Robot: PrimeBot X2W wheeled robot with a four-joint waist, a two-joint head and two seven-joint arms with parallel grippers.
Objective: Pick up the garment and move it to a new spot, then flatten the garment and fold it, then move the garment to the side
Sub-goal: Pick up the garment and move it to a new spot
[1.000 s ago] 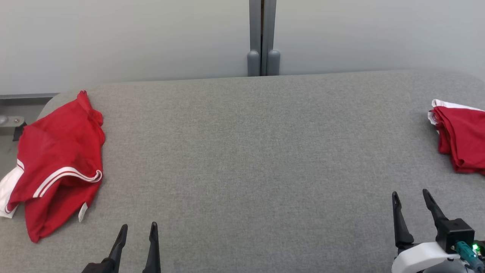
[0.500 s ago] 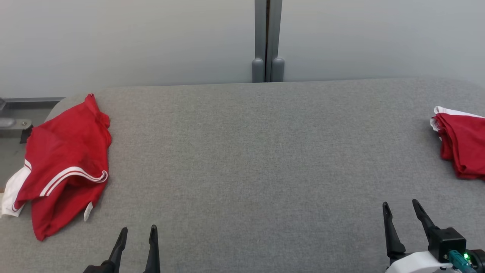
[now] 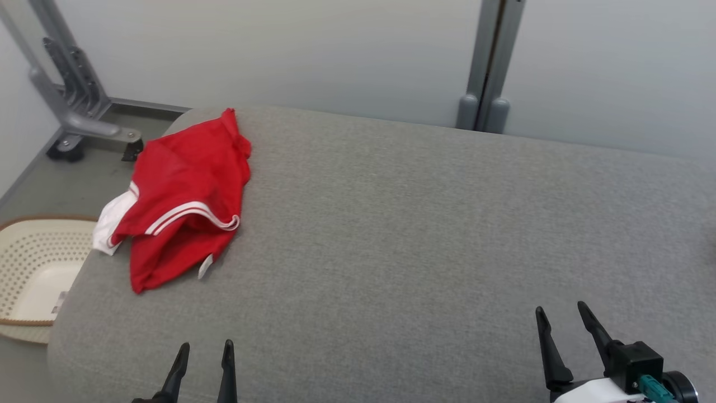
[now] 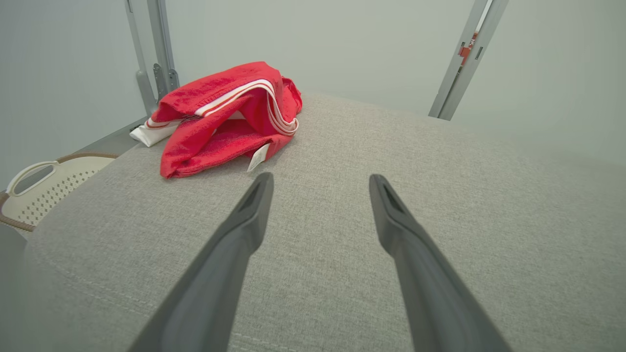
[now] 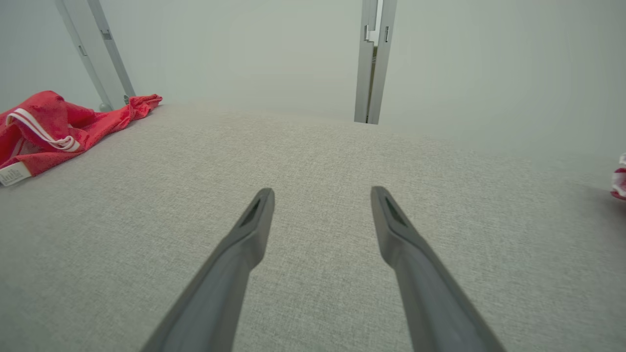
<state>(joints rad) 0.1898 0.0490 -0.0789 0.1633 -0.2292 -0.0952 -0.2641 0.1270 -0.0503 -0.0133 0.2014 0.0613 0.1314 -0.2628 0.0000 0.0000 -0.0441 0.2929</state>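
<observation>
1. Work surface: a wide table point(image 3: 403, 235) covered in grey woven cloth. Its corners are rounded, and a stitched seam runs along the near edge in the left wrist view.
2. Room: pale wall panels point(image 3: 335, 50) stand behind the table and meet at a grey metal post point(image 3: 488, 67). At the far left a grey bracket frame point(image 3: 67, 106) stands on the grey floor point(image 3: 61, 184).
3. Beside the table: a cream perforated basket point(image 3: 33, 263) with a brown rim sits on the floor just off the table's left end, below the level of the top.
4. Task object: the garment point(image 3: 184, 196), red with white stripes and a white panel, lies in a crumpled heap on the far left part of the table, near the rounded back corner. Its white part hangs over the left edge towards the basket. A small white label point(image 3: 205, 267) shows at its near hem. It is well apart from both grippers.
5. Other cloth: a second red-and-white piece point(image 5: 620, 183) lies at the table's right end, cut off by the edge of the right wrist view.
6. Left gripper point(image 3: 206, 345): low at the near edge, with its fingers pointing away across the table. The garment lies ahead of it and slightly to the left. The jaws stand spread, with nothing between them.
7. Right gripper point(image 3: 560, 307): at the near right, over bare cloth, with its fingers leaning slightly left in the head view. The jaws stand spread and empty. Behind them are a white wrist housing point(image 3: 582, 390) and a green connector point(image 3: 650, 387).
</observation>
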